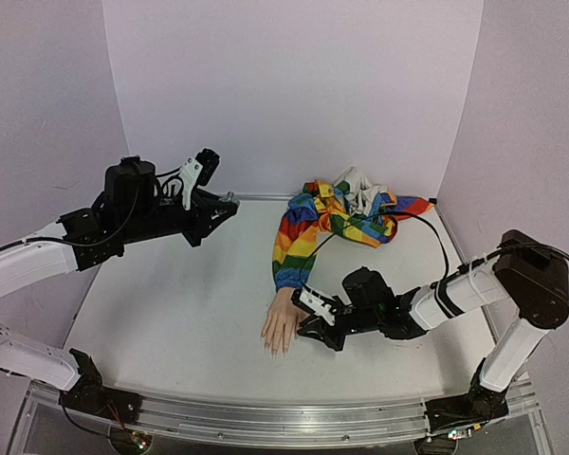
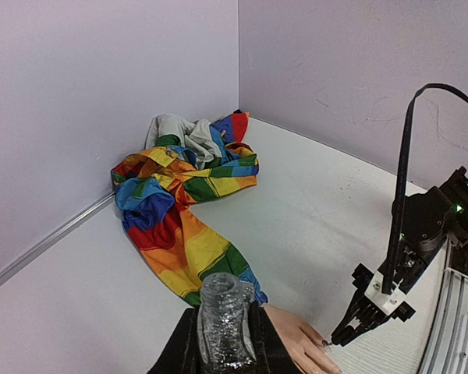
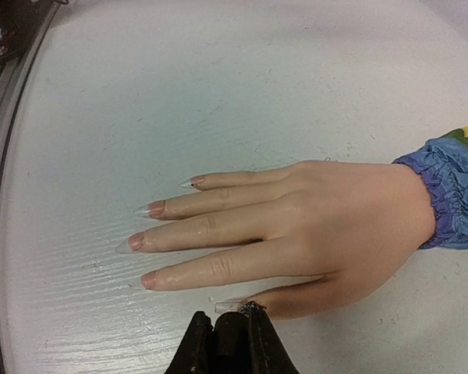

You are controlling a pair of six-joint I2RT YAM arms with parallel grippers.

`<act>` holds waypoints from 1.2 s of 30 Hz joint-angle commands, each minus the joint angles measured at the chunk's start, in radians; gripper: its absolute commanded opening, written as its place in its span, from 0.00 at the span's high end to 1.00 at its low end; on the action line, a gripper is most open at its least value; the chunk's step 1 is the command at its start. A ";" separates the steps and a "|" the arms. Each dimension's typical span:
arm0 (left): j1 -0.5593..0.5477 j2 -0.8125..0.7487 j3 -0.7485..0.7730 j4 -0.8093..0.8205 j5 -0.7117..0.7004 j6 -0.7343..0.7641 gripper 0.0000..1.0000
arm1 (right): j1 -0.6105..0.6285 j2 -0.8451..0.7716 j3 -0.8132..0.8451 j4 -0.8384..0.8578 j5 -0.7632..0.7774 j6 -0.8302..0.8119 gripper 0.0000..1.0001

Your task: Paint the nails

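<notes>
Near, the right claw was clamped on a small brush, its tip at the thumb of the mannequin hand. The nails lay flat on the table, pointing near. Farther left, raised, the left claw gripped an open clear bottle.

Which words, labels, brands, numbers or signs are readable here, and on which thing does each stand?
None is readable. The clear bottle shows no label; the rainbow sleeve and mannequin hand carry no print; the left arm and right arm show no legible marking.
</notes>
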 commanded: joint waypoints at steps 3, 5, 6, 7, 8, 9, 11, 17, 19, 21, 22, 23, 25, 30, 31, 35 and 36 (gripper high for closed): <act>0.006 -0.028 0.006 0.061 0.014 0.018 1.00 | 0.013 0.011 0.038 0.017 -0.035 0.009 1.00; 0.006 -0.029 0.006 0.061 0.016 0.017 1.00 | 0.014 0.013 0.040 0.018 -0.039 0.009 1.00; 0.006 -0.030 0.006 0.061 0.016 0.017 1.00 | 0.014 0.014 0.041 0.017 -0.041 0.009 1.00; 0.006 -0.030 0.005 0.061 0.014 0.017 1.00 | 0.014 0.015 0.042 0.017 -0.042 0.009 1.00; 0.006 -0.031 0.006 0.061 0.013 0.018 1.00 | 0.015 0.016 0.043 0.016 -0.044 0.009 1.00; 0.006 -0.031 0.005 0.061 0.014 0.018 1.00 | 0.016 0.018 0.045 0.015 -0.047 0.009 1.00; 0.006 -0.031 0.006 0.061 0.014 0.018 1.00 | 0.017 0.019 0.045 0.014 -0.050 0.011 1.00; 0.006 -0.031 0.005 0.061 0.015 0.017 1.00 | 0.018 0.020 0.047 0.012 -0.058 0.009 1.00; 0.006 -0.031 0.006 0.061 0.015 0.017 1.00 | 0.020 0.018 0.047 0.010 -0.061 0.010 1.00; 0.005 -0.032 0.003 0.061 0.015 0.018 1.00 | 0.022 0.017 0.047 0.005 -0.060 0.010 1.00; 0.006 -0.032 0.004 0.060 0.015 0.018 1.00 | 0.023 0.015 0.046 0.004 -0.058 0.011 1.00; 0.006 -0.032 0.005 0.061 0.015 0.018 1.00 | 0.024 0.012 0.045 0.002 -0.057 0.011 1.00; 0.006 -0.033 0.005 0.061 0.014 0.018 1.00 | 0.026 -0.004 0.040 0.001 -0.052 0.011 1.00; 0.006 -0.031 0.003 0.061 0.014 0.018 1.00 | 0.030 -0.055 0.015 -0.009 -0.030 0.009 1.00; 0.006 -0.030 0.003 0.060 0.014 0.018 1.00 | 0.031 -0.072 0.007 -0.008 -0.017 0.009 1.00; 0.006 -0.026 0.005 0.061 0.014 0.017 1.00 | 0.034 -0.135 -0.030 0.007 0.078 0.007 1.00; 0.006 -0.024 0.005 0.061 0.015 0.017 1.00 | 0.034 -0.144 -0.038 0.014 0.098 0.007 1.00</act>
